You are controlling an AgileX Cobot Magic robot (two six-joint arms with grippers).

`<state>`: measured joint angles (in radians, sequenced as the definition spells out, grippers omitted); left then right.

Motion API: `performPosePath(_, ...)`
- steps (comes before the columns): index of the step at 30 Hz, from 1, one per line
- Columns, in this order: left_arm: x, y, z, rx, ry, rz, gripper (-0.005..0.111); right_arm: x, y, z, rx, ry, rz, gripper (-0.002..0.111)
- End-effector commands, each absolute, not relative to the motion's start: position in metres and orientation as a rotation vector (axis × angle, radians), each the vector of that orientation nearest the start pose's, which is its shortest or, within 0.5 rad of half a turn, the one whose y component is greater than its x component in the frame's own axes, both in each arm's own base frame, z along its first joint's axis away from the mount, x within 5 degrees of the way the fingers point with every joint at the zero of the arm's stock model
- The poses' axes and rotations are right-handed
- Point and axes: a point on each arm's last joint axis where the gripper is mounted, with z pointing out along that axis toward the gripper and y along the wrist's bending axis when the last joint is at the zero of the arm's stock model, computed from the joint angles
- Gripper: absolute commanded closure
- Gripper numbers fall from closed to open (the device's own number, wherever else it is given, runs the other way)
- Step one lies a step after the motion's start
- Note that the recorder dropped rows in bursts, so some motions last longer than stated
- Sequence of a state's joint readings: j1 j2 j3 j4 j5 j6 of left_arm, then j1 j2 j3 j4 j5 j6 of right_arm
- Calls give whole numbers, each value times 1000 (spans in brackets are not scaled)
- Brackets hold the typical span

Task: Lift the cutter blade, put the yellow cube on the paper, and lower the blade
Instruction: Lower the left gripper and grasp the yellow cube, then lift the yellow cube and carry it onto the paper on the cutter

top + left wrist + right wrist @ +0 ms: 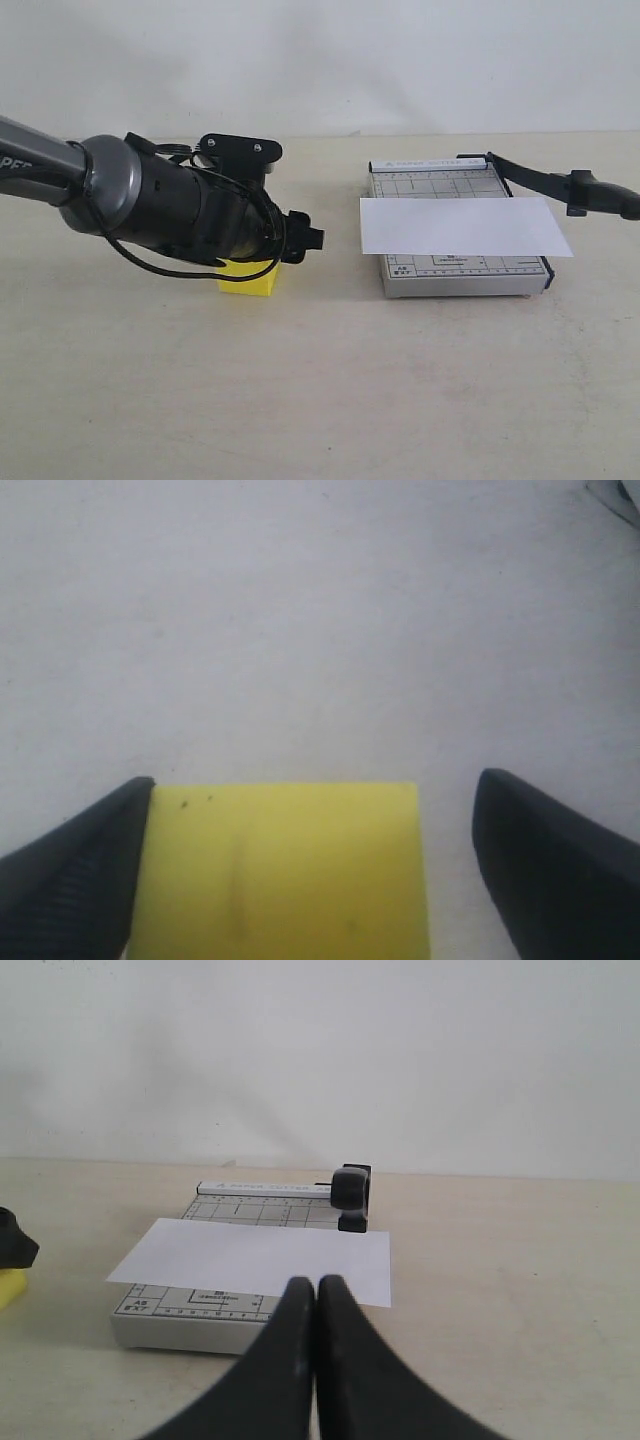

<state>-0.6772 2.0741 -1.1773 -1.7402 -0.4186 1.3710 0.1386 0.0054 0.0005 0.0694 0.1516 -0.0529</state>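
Observation:
The yellow cube (247,279) rests on the table at the left, half hidden under my left arm. My left gripper (317,782) is open and straddles the cube (280,870): one finger touches its side, the other stands apart with a gap. The grey gridded cutter base (455,275) sits at the right with the white paper (465,227) lying across it. The black cutter blade (545,180) is raised, its handle (600,195) out past the base's right side. My right gripper (315,1282) is shut on nothing, short of the paper (255,1260), facing the blade handle (352,1197).
The beige table (320,400) runs to a white wall behind. In the right wrist view a corner of the cube (8,1288) and a black left fingertip (14,1240) show at the edge.

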Motion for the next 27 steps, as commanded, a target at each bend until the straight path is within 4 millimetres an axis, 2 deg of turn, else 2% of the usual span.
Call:
performPosePath(1,345,-229,122,151,2350,-5,30,56,9,200,-109,1623,126,108)
performPosePath(3,345,-229,122,170,2348,3,41,56,9,200,-109,1623,126,108)
performPosePath(4,345,-229,123,209,2344,18,58,56,9,200,-109,1623,126,108)
performPosePath(5,345,-229,124,231,2340,23,68,56,9,200,-109,1623,126,108)
performPosePath(6,345,-230,128,267,2328,31,89,56,9,200,-109,1623,126,108)
performPosePath(7,345,-230,132,280,2320,30,99,56,9,200,-109,1623,126,108)
performPosePath(9,342,-233,149,331,2279,10,102,56,9,200,-109,1623,126,108)
performPosePath(11,336,-241,173,485,2210,-57,102,56,9,200,-109,1623,126,108)
performPosePath(14,321,-264,194,775,2086,-264,102,56,9,200,-109,1623,126,108)
performPosePath(17,301,-287,208,951,1969,-448,102,56,9,200,-109,1623,126,108)
performPosePath(19,295,-299,215,1038,1896,-450,102,56,9,200,-109,1623,126,108)
performPosePath(20,292,-306,221,1154,1802,-393,102,56,9,200,-109,1623,126,108)
performPosePath(22,295,-313,228,1189,1744,-318,102,56,9,200,-109,1623,126,108)
performPosePath(24,303,-321,230,1178,1725,-318,102,56,9,200,-109,1623,126,108)
performPosePath(27,317,-336,225,1170,1711,-330,102,56,9,200,-109,1623,126,108)
